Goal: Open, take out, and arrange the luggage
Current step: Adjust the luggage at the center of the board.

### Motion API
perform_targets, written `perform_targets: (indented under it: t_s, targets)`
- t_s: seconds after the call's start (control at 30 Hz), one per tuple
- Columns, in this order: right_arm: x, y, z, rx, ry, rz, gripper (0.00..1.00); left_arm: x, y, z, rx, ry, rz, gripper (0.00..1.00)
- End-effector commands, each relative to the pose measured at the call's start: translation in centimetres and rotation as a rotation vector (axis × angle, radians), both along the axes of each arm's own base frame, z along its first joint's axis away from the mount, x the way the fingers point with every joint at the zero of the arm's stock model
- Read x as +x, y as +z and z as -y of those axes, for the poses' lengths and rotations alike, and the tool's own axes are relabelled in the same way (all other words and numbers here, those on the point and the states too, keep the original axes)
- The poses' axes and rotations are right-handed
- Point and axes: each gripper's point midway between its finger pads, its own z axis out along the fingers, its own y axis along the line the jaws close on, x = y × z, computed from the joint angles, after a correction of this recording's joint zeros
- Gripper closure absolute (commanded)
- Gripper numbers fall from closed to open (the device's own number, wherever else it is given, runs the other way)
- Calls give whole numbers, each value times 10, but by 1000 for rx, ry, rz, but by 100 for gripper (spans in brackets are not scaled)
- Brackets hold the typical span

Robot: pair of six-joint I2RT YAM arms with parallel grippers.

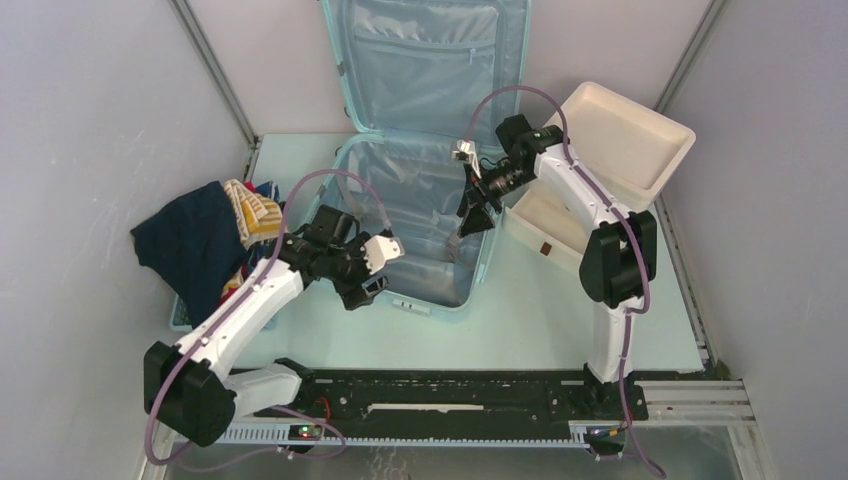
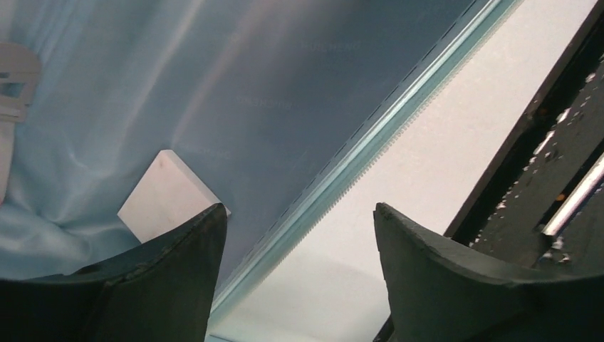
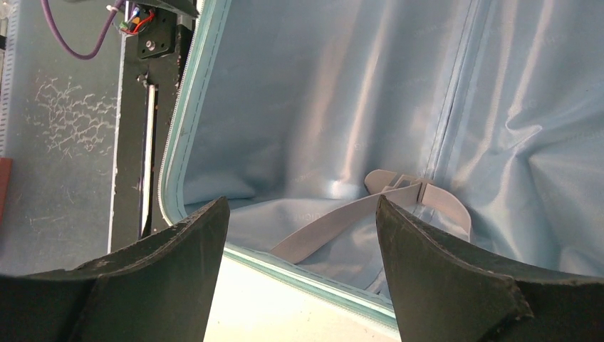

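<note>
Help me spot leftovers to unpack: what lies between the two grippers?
In the top view, just the open luggage's grey-blue lining spans the gap between the left gripper and the right gripper; no packed item shows there.

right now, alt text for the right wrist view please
The open right gripper hangs over the open luggage, holding nothing. Between its dark fingers, a grey buckled strap lies on the pale blue lining.

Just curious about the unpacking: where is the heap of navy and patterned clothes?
Top view: the clothes heap lies far left, just left of the open pale mint-blue hard-shell suitcase.
</note>
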Motion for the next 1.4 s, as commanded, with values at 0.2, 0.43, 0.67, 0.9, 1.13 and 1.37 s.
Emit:
perform_targets:
  t_s: [0.2, 0.43, 0.67, 0.9, 1.13, 1.37]
  targets:
    - [-14, 24, 0, 23, 19, 51, 16, 23, -27, -1, 89, -69, 90, 31]
    - [-21, 26, 2, 29, 30, 42, 16, 5, -30, 8, 53, -79, -46, 89]
    - [-22, 27, 12, 20, 10, 35, 17, 0, 0, 34, -67, -90, -1, 100]
    - [-11, 22, 25, -16, -49, 41, 17, -7, 5, 72, -139, -149, -32, 100]
    - [6, 15, 39, -74, -182, 37, 17, 0, 16, 99, -206, -104, -32, 57]
    - [20, 16, 52, -102, -289, 35, 17, 43, 78, 84, -386, 151, 89, 31]
